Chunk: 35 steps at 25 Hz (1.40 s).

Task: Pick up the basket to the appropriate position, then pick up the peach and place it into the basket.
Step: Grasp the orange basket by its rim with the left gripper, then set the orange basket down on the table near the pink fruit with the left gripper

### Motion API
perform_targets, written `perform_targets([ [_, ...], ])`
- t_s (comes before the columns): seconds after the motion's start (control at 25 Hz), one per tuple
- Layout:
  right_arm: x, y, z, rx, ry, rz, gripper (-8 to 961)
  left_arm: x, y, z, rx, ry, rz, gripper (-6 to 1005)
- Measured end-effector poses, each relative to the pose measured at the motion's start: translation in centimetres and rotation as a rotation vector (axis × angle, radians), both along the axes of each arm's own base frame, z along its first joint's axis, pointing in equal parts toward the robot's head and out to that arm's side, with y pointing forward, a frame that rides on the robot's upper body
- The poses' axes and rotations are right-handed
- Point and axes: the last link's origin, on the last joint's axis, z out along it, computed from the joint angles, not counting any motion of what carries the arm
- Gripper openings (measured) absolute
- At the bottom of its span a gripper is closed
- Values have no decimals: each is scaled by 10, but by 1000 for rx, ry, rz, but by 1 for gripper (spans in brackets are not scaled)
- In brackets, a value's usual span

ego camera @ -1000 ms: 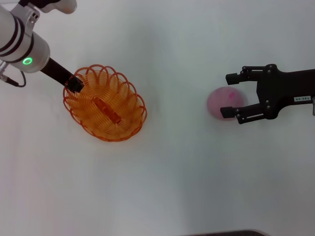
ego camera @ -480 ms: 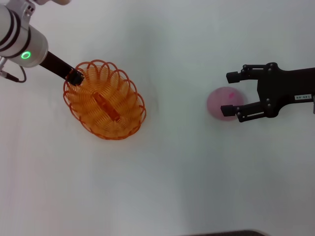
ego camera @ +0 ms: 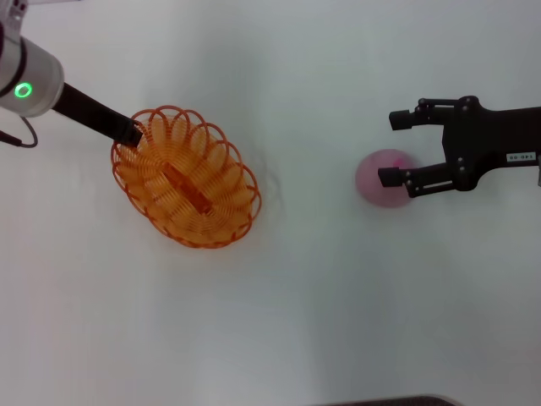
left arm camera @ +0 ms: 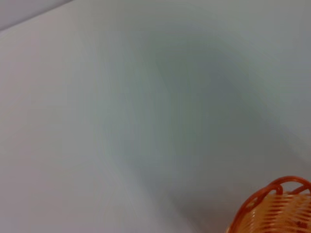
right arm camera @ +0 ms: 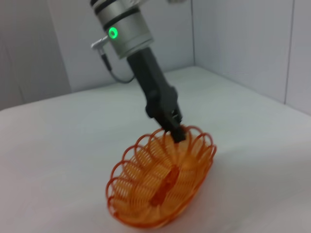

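Basket [ego camera: 186, 189] at frame left, rim pinched by left claw [ego camera: 131, 133]; right claw [ego camera: 397, 149] gapes above the peach [ego camera: 382, 178].

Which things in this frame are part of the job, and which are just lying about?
Part of the job:
- basket, on the table, gripped at its rim by the left gripper
- peach, on the table below the open right gripper

Just lying about:
- nothing else shows apart from the white table itself
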Motion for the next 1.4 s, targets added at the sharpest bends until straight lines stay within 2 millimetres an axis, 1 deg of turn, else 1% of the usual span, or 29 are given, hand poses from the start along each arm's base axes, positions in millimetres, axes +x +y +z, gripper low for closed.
perform_targets([
  [0.16, 0, 1, 0, 6, 2, -2, 912, 4, -2, 9, 15, -65, 50, 88],
  [0.28, 0, 4, 3, 27, 2, -5, 912, 10, -1, 20, 39, -109, 103, 77],
  [0.36, 1, 5, 4, 34, -3, -4, 912, 16, -1, 31, 66, -143, 141, 75],
  [0.56, 2, 12, 7, 57, -27, -1, 912, 26, -2, 43, 101, -214, 200, 69],
  [0.84, 1, 15, 9, 65, -49, 28, 912, 29, -6, 42, 105, -271, 257, 67],
  [0.92, 0, 15, 9, 67, -48, 30, 912, 29, -7, 37, 108, -310, 281, 67],
  [1.12, -1, 15, 6, 66, -40, 28, 912, 21, -4, 33, 179, -405, 352, 67],
  [1.24, 0, 15, 6, 69, -47, 28, 912, 10, -3, 30, 248, -525, 439, 67],
  [1.4, 1, 15, 7, 84, -59, 55, 912, -9, -5, 26, 322, -625, 537, 68],
])
